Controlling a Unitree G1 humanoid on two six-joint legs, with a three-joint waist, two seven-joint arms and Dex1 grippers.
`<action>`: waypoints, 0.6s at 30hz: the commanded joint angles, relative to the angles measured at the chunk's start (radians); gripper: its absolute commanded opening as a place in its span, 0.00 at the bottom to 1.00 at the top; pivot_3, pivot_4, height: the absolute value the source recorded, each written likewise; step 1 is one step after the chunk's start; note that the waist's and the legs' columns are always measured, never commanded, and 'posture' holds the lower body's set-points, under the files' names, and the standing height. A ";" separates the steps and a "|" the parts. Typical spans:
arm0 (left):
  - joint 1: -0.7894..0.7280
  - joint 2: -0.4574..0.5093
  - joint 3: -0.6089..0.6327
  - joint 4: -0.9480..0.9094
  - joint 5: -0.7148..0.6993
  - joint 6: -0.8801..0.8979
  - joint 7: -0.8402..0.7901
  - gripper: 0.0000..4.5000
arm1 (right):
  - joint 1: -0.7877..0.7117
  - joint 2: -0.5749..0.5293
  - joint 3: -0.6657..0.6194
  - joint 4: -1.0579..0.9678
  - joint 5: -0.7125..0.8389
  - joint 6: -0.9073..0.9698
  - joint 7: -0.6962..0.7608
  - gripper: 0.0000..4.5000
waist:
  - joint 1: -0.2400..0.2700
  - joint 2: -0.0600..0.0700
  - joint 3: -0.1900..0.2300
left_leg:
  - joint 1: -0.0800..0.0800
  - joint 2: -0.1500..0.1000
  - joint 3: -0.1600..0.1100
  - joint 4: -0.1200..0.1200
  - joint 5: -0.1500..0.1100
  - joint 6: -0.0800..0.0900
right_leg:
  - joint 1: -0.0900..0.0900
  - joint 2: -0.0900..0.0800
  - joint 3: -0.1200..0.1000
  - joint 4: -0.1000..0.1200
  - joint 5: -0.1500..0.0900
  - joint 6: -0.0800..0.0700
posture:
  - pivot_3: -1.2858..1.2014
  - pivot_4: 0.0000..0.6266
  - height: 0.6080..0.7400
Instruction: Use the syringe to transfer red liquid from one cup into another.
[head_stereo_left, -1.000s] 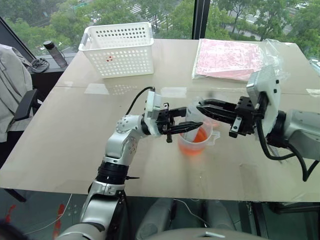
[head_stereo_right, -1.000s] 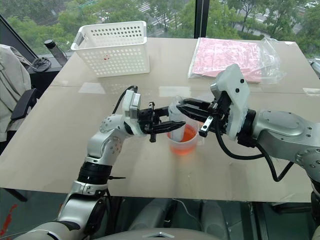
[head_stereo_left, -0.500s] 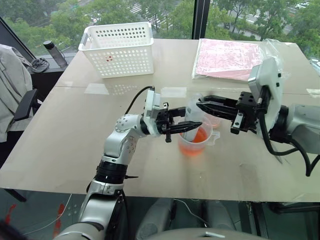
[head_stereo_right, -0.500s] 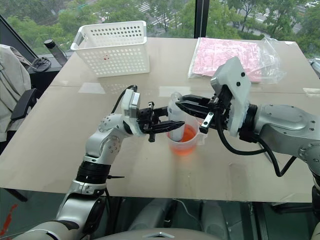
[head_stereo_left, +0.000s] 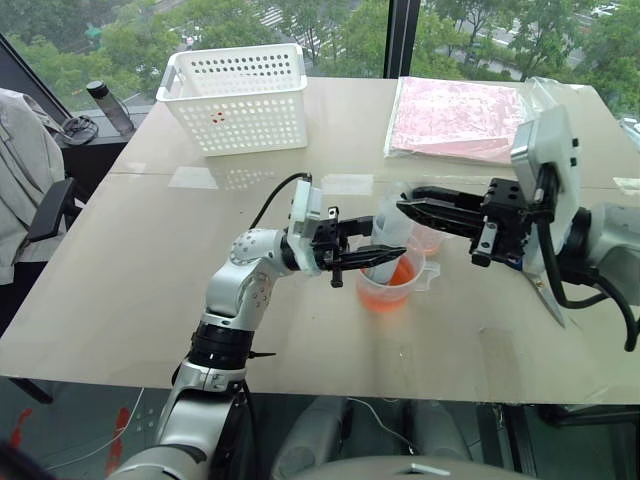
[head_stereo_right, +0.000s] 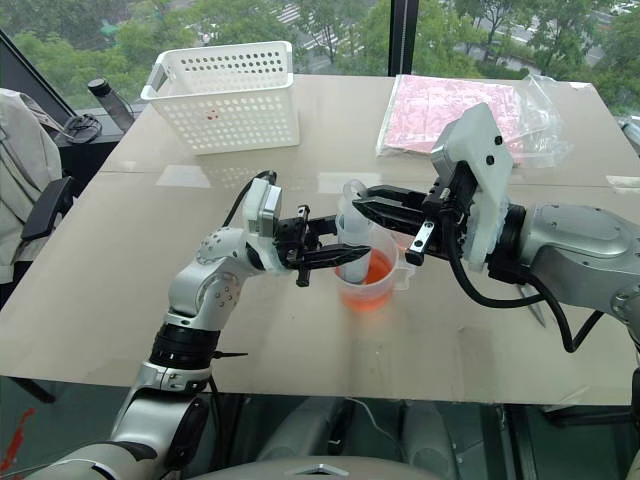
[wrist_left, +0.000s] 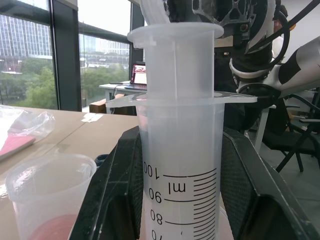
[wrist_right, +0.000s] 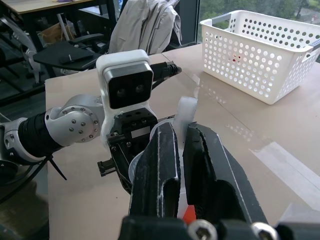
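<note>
Together we hold the large clear plastic syringe (head_stereo_left: 388, 232) upright over the wider clear measuring cup (head_stereo_left: 392, 283) of translucent orange-red liquid (head_stereo_left: 396, 275) at table centre. Our left gripper (head_stereo_left: 385, 251) clamps the printed barrel; our right gripper (head_stereo_left: 407, 206) pinches the white plunger top from three o'clock. The smaller clear cup (head_stereo_left: 428, 238) sits just beyond, at one o'clock.

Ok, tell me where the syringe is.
Head views: the syringe stands upright over the larger cup at mid-table, barrel clamped in the left pincer, plunger top pinched by the right pincer.
</note>
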 joint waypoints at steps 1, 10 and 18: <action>-0.005 0.002 -0.037 -0.041 -0.002 0.007 -0.016 0.33 | -0.021 -0.010 -0.094 0.008 -0.026 -0.045 -0.011 0.01 | 0.000 0.000 0.000 | 0.000 0.000 0.000 0.000 0.000 0.000 | 0.000 0.000 0.000 0.000 0.000 0.000 | 0.52 0.24 1.00; -0.062 -0.010 0.006 -0.046 -0.035 0.023 0.025 0.33 | 0.250 -0.047 -0.294 -0.088 -0.076 -0.069 0.194 0.47 | 0.005 -0.001 0.001 | -0.001 0.000 -0.002 -0.002 0.000 0.000 | 0.000 0.000 -0.002 -0.002 0.000 0.000 | 0.52 0.24 1.00; -0.119 -0.009 0.045 -0.083 -0.093 0.084 0.085 0.33 | 0.837 0.041 -0.733 -0.249 -0.245 -0.099 0.434 0.47 | 0.002 -0.001 0.001 | 0.000 0.000 -0.001 -0.002 0.000 0.000 | 0.001 0.001 -0.002 -0.002 0.000 0.000 | 0.52 0.24 1.00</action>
